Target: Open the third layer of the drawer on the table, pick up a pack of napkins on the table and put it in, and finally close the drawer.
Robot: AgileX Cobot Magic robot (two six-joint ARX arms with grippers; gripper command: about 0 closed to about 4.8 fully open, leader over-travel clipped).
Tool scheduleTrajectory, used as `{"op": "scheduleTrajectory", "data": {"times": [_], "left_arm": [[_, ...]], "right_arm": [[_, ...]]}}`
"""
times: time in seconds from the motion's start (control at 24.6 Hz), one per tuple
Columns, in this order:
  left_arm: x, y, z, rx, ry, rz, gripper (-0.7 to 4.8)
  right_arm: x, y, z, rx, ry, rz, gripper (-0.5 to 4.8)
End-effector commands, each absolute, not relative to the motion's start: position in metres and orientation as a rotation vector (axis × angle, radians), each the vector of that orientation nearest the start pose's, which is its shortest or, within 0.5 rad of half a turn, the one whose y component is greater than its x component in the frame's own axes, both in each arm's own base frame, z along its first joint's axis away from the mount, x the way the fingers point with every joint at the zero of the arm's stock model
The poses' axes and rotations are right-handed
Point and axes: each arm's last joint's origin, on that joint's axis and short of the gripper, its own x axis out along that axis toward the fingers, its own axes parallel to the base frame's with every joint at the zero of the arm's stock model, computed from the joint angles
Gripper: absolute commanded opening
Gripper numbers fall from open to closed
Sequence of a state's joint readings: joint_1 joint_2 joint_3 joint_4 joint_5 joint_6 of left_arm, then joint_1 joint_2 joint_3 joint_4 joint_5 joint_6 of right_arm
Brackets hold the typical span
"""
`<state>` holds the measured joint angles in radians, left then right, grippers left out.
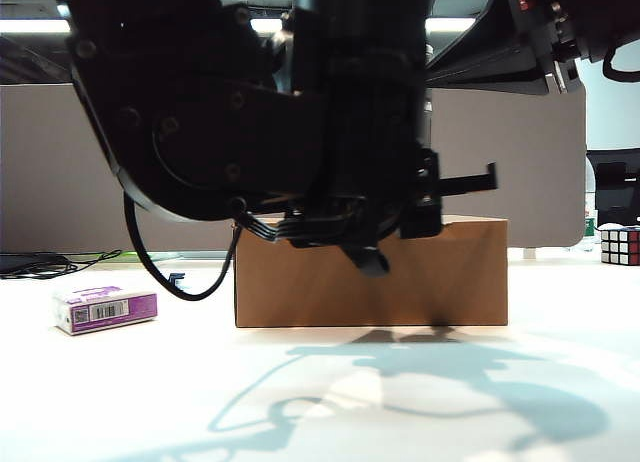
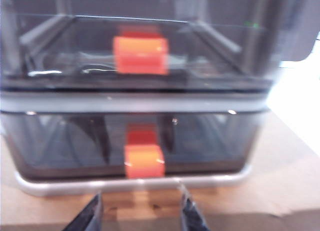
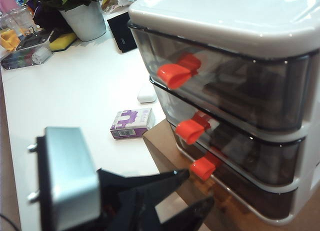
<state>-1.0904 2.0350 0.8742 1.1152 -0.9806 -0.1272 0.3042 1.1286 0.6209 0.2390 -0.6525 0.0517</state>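
Before the drawer [image 3: 240, 91] on its cardboard box [image 1: 370, 277], my left gripper [image 2: 140, 216] faces the third layer's handle [image 2: 144, 161], fingers apart; my right gripper [image 3: 187, 196] is parted too. Napkins [image 1: 105, 309] lie on the table [image 1: 320, 402].

Grey partition panel [image 1: 60, 162], ceiling strip-lights [image 1: 30, 26]

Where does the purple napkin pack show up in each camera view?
Exterior view: pack of napkins lies on the table, left of the cardboard box.
Left wrist view: not in it; only drawer fronts.
Right wrist view: pack on the table beside the box's corner, below the drawer.
Shared landmark: the cardboard box.
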Motion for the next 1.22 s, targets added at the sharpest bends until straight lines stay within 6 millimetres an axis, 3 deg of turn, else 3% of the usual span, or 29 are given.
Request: {"op": "scheduleTrajectory", "data": {"times": [0.04,0.89,1.05,1.22], "left_arm": [[0.203,-0.318,0.138,-0.099,0.024,-0.128,2.17],[0.210,-0.316,0.147,-0.119,-0.030,-0.140,2.13],[0.215,-0.314,0.147,-0.103,-0.032,-0.126,2.01],[0.220,-0.310,0.147,-0.104,-0.034,-0.110,1.47]], "right_arm": [[0.222,0.089,0.256,0.087,0.264,0.954,-0.06],[0.222,0.089,0.256,0.087,0.264,0.954,-0.06],[0.222,0.089,0.256,0.087,0.264,0.954,-0.06],[0.222,0.089,0.256,0.087,0.264,0.955,-0.06]]}}
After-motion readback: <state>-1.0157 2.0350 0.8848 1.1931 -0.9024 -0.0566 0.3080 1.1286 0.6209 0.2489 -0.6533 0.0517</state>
